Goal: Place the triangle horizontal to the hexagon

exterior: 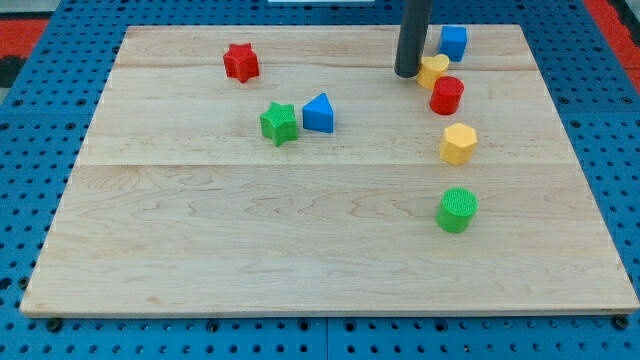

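The blue triangle (pixel 318 113) sits left of the board's centre, close to the green star (pixel 279 123) on its left. The yellow hexagon (pixel 458 144) lies at the view's right, a little lower than the triangle. My tip (pixel 406 73) rests on the board near the view's top right, just left of a yellow block (pixel 433 71), well right of and above the triangle.
A red star (pixel 240 62) lies at the top left. A blue cube (pixel 453 42) sits at the top right, a red cylinder (pixel 446 95) below the yellow block, and a green cylinder (pixel 457 210) below the hexagon. The wooden board (pixel 200 260) ends on blue pegboard.
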